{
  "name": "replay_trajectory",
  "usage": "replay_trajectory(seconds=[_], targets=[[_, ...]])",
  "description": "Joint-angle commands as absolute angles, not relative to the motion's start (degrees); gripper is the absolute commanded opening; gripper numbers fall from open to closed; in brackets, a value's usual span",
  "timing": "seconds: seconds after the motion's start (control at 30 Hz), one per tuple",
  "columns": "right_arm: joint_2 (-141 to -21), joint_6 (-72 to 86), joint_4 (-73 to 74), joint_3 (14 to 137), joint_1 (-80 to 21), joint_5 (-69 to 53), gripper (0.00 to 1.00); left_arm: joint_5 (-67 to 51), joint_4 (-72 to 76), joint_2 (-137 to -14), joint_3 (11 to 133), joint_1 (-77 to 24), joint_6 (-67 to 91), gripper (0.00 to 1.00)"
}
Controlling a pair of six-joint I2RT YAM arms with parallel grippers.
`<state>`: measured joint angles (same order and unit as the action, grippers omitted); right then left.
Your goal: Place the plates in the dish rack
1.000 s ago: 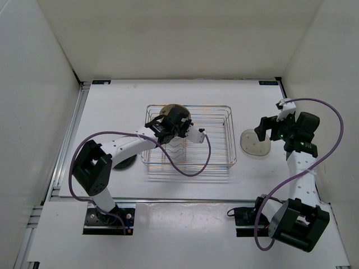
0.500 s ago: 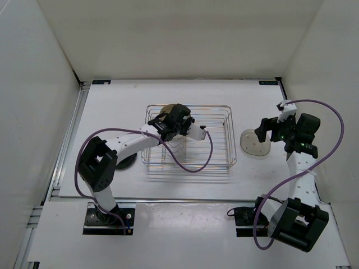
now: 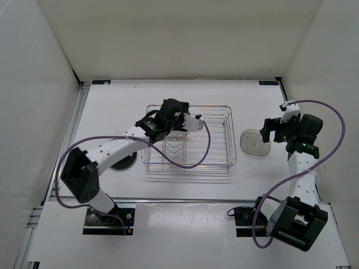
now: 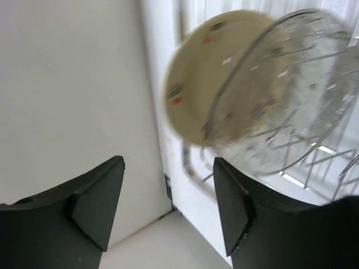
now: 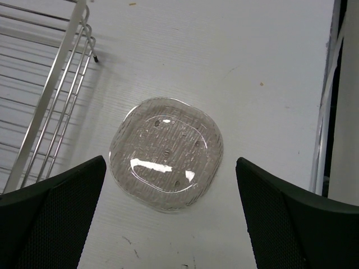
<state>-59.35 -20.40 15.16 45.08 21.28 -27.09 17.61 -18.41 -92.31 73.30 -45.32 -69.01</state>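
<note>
1. Our left gripper (image 4: 168, 168), jaws apart, faces a tan plate (image 4: 196, 73) and grey plate (image 4: 291, 84) standing in the rack's (image 3: 216, 106) far left.
2. Our right gripper (image 5: 170, 168), also apart, hovers over a flat grey plate (image 5: 162, 140) right of the rack.

No legible text; small marks on tan plate (image 4: 196, 78) too blurred to read.

White table (image 3: 112, 103) enclosed by plain white walls (image 3: 179, 39).

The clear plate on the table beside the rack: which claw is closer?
Right. The right gripper hovers directly above the clear plate; the left gripper is over the dish rack, farther away.
</note>
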Motion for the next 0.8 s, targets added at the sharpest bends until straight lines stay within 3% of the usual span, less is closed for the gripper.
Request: replay_trajectory(seconds=[0.0,0.1,0.13,0.27,0.43,0.77], targets=[[-60.03,-23.63,15.46,44.91,22.50,-24.08,1.00,23.89,-17.75,-81.49,72.17,-45.26,-64.88,0.79],[-62.92,-25.13,17.13,44.91,24.95,-23.47,1.00,29.17,-17.75,-74.11,70.58,-42.63,-59.88,0.92],[-64.58,-25.14,17.92,44.91,25.57,-23.47,1.00,30.57,-17.75,-72.09,69.18,-41.58,-58.11,1.00],[-70.12,-24.61,20.90,47.89,31.36,-28.97,1.00,31.99,-20.99,-58.32,62.51,-32.11,-48.62,1.00],[-79.08,-25.14,27.06,53.86,33.40,-34.35,1.00,25.07,-23.38,-45.81,49.25,-22.95,-38.43,1.00],[-85.95,-23.38,27.60,56.34,33.93,-36.91,0.97,14.34,-23.99,-42.19,36.48,-12.40,-26.38,1.00]])
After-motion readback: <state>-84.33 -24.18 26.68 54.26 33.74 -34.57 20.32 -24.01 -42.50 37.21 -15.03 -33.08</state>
